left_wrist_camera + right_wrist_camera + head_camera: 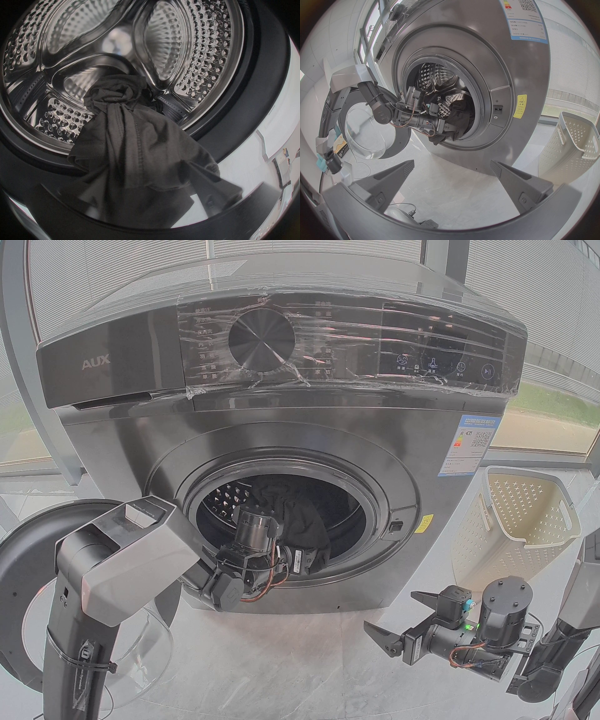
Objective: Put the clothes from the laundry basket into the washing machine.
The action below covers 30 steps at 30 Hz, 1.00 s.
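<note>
Currently, the left gripper (303, 560), closure indiscernible under cloth, presumably stands to pull the dark garment (137, 150), draped over the washing machine (125, 440) drum lip, out; the right gripper (399, 615) hangs wide open, empty.

The washing machine's round opening (281, 521) was partly blocked: the left end effector (306, 560) sat at its lower rim, and a dark garment (137, 150) draped over the seal. The upper drum (175, 47) was free. The open door (25, 590) flanked it on the left, the laundry basket (519, 521) on the right, with bare floor (300, 659) between.
</note>
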Tool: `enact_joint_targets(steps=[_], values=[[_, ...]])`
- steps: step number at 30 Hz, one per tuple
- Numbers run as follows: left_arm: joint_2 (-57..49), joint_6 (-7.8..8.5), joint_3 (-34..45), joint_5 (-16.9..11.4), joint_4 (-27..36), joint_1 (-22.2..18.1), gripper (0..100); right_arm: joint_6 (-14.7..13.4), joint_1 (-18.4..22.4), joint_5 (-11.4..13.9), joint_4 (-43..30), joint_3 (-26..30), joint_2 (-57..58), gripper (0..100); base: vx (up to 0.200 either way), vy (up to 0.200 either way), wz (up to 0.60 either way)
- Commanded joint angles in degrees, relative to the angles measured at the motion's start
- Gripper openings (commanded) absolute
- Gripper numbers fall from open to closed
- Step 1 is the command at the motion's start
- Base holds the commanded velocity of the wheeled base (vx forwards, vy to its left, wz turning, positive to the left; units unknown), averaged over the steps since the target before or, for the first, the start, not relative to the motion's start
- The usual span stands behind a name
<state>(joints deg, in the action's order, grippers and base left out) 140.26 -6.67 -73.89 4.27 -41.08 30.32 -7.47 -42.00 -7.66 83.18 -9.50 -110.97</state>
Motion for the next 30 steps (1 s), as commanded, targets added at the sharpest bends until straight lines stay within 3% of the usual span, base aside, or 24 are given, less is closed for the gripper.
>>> enact_joint_targets(steps=[1, 8, 10, 14, 18, 19, 24, 30], values=[[2.03, -0.1, -1.26, -0.05, -0.31, -0.35, 0, 0.0, -0.02, 0.01, 0.23, 0.0, -0.39, 100, 0.0, 0.0, 0.0], [4.32, -0.98, -7.85, 1.53, -4.88, -0.87, 0, 0.0, -0.02, 0.01, 0.23, 0.0, -0.3, 100, 0.0, 0.0, 0.0], [5.99, -0.98, -12.86, 4.08, -8.05, -1.67, 0, 0.0, -0.02, 0.01, 0.23, 0.0, -0.3, 100, 0.0, 0.0, 0.0], [7.57, -1.24, -17.78, 5.75, -10.07, -2.81, 0, 0.0, -0.02, -0.08, 0.23, 0.0, -0.3, 100, 0.0, 0.0, 0.0], [7.57, -1.24, -18.4, 5.93, -10.86, -3.34, 0, 0.0, -0.02, 0.01, 0.23, 0.0, -0.39, 100, 0.0, 0.0, 0.0], [7.39, -1.24, -18.05, 5.93, -10.77, -3.34, 100, 0.0, -0.02, -0.08, 0.23, 0.0, -0.39, 100, 0.0, 0.0, 0.0], [7.04, -2.82, -17.08, 5.93, -10.69, -2.81, 100, 0.0, -0.02, -0.08, 0.23, 0.0, -0.39, 100, 0.0, 0.0, 0.0], [2.12, -2.03, -6.53, 4.79, -8.14, -1.4, 100, 0.0, -0.02, 0.01, 0.23, 0.09, -0.3, 100, 0.0, 0.0, 0.0]])
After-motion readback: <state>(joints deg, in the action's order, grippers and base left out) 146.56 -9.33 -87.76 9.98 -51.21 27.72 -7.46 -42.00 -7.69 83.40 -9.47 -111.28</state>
